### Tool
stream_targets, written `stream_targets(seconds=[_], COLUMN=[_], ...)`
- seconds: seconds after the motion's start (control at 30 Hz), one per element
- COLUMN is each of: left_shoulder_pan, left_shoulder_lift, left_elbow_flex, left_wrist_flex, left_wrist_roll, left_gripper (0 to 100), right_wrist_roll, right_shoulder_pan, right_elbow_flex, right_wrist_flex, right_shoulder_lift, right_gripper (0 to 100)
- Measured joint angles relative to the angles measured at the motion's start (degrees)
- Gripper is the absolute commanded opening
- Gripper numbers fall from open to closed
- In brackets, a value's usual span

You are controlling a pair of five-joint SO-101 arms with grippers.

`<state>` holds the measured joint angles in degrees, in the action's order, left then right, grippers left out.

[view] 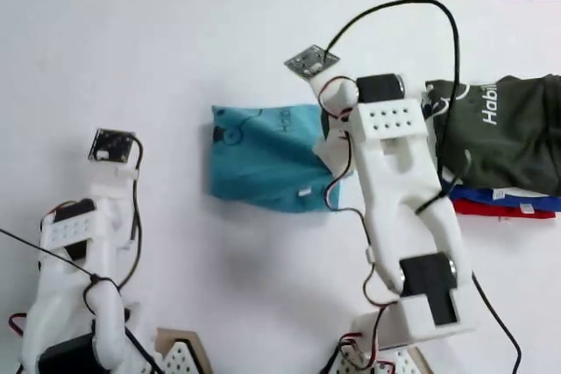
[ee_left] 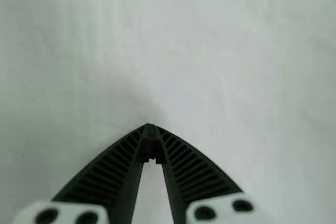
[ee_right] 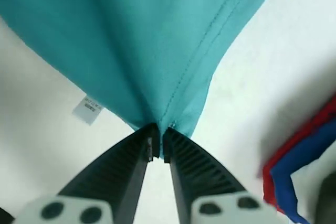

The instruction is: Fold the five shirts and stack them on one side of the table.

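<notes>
Pinches the teal shirt [view: 263, 157] at mid table [view: 175, 41] in the closed right gripper [ee_right: 156, 129], with left gripper [ee_left: 149, 128] closed, empty, over bare table, and dark green shirt [view: 508, 133], blue shirt [view: 491, 194], red shirt [view: 500, 209] stacked nearby.

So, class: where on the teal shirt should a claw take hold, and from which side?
Grip the teal shirt at its stitched hem corner nearest the stack, coming from that side: it lies flat, and the right claw is shut on that free edge.
</notes>
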<state>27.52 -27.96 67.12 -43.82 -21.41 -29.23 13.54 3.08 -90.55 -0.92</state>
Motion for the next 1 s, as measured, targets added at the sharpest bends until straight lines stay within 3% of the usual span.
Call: stream_targets(seconds=[0.5, 0.73, 0.87, 1.0], left_shoulder_pan=[0.00, 0.00, 0.00, 0.09], left_shoulder_lift=[0.00, 0.00, 0.00, 0.00], left_elbow_flex=[0.00, 0.00, 0.00, 0.00], left_wrist_flex=[0.00, 0.00, 0.00, 0.00], left_wrist_roll=[0.00, 0.00, 0.00, 0.18], left_gripper=[3, 3, 3, 3], right_wrist_roll=[0.00, -3.08, -3.25, -3.08], right_shoulder_pan=[2.81, 2.73, 2.46, 2.55], right_elbow_flex=[23.47, 17.58, 7.12, -0.53], right_wrist_flex=[13.27, 13.89, 10.11, 10.02], right_shoulder_lift=[1.76, 1.76, 1.76, 1.76], right_gripper=[3.0, 19.8, 15.1, 1.5])
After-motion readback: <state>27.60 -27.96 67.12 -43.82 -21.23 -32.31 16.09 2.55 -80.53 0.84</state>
